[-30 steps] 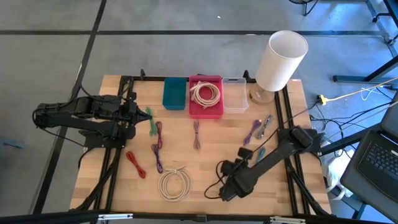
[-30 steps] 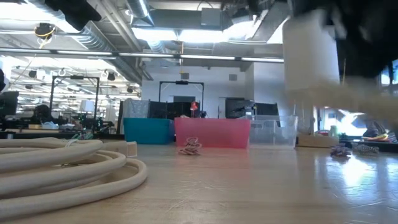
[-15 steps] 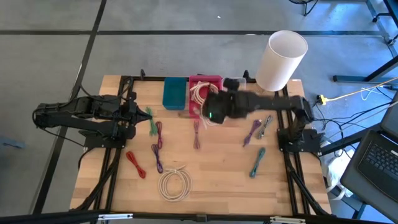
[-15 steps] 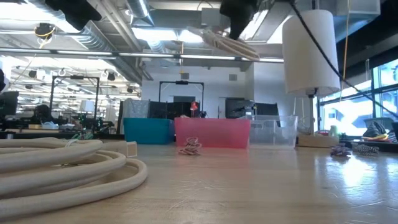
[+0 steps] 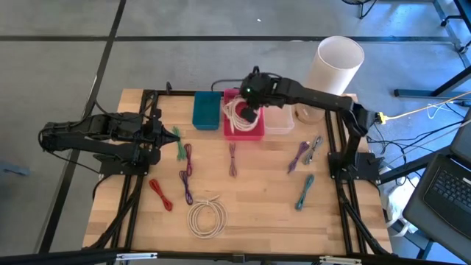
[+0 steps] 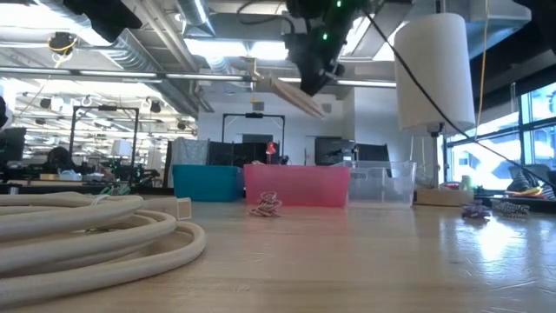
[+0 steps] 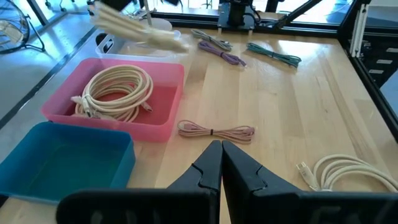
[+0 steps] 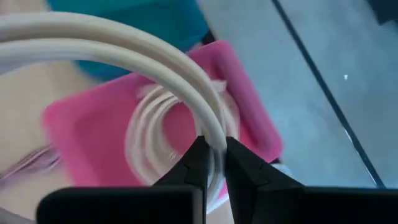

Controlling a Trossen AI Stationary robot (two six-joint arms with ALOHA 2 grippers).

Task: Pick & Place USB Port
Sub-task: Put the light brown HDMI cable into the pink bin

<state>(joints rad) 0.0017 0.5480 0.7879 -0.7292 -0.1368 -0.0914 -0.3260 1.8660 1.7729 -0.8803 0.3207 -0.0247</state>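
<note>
Right gripper [image 5: 252, 112] sits over the pink bin [image 5: 243, 132] at upper centre of the high view, and its dark body hides only part of what it carries there. In the right wrist view the fingers are pinched nearly closed on a loop of a white cable [image 8: 124, 53], most of which runs off the frame's edges; the pink bin and teal bin [image 8: 134, 15] below are blurred. In the low view, upper centre, the gripper holds the cable [image 6: 287, 91] high above the bins, its top cut off by the frame.

A second white cable coil [image 5: 239, 110] lies inside the pink bin, partly covered by the gripper in the high view and plain in the left wrist view. A third white coil [image 5: 207, 218] lies at lower centre of the table [image 5: 257, 199].

Left gripper [image 5: 166, 135] waits at left of the high view, fingers closed together and holding nothing, tips beside a green cable [image 5: 179, 150].

Purple cables [image 5: 187, 177], a red cable [image 5: 160, 193], a pink cable [image 5: 232, 158] and a teal cable [image 5: 304, 191] lie loose on the wood. The clear bin [image 5: 280, 121] is partly overlapped by the right arm. The white lamp [image 5: 333, 70] stands at upper right.

Compared with half a second ago, the right gripper has moved from beside the pink bin's front edge to right above it, and the arm now reaches further toward the top of the frame. Left arm unchanged.
</note>
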